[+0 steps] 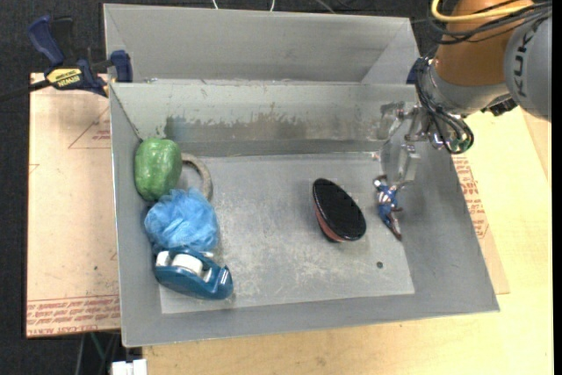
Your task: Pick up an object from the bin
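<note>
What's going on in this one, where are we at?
The arm reaches in from the right, with its pincer low over the right part of the grey bin. A small blue-and-red thing is right at its tip; I cannot tell whether it is gripped. A black oval brush lies just left of that. Along the left side sit a green rounded thing, a crumpled blue bag and a blue tape dispenser, well away from the pincer.

Single camera above the bin, looking down, slightly from one side, whole bin framed
</note>
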### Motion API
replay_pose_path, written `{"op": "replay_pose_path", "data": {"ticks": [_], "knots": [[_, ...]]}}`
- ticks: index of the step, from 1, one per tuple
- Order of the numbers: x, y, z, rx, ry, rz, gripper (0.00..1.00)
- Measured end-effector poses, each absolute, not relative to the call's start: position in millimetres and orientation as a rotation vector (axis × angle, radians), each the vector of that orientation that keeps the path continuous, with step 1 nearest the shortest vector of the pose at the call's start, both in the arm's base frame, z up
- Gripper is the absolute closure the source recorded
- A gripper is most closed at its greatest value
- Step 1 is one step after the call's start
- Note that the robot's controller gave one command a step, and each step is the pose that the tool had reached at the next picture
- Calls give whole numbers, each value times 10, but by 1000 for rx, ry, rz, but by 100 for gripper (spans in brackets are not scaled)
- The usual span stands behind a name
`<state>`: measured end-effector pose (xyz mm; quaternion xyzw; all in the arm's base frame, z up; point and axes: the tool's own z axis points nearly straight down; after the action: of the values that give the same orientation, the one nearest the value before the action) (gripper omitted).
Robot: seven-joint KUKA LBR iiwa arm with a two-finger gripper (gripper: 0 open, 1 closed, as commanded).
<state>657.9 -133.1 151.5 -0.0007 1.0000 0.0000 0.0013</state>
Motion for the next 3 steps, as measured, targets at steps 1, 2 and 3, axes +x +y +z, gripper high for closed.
{"op": "replay_pose_path", "data": {"ticks": [1, 2, 3], "knots": [[6493, -704, 1087, 7, 3137, 5, 0], [5695, -814, 945, -239, 3123, -5, 0], [6142, -435, 770, 120, 3130, 2, 0]]}}
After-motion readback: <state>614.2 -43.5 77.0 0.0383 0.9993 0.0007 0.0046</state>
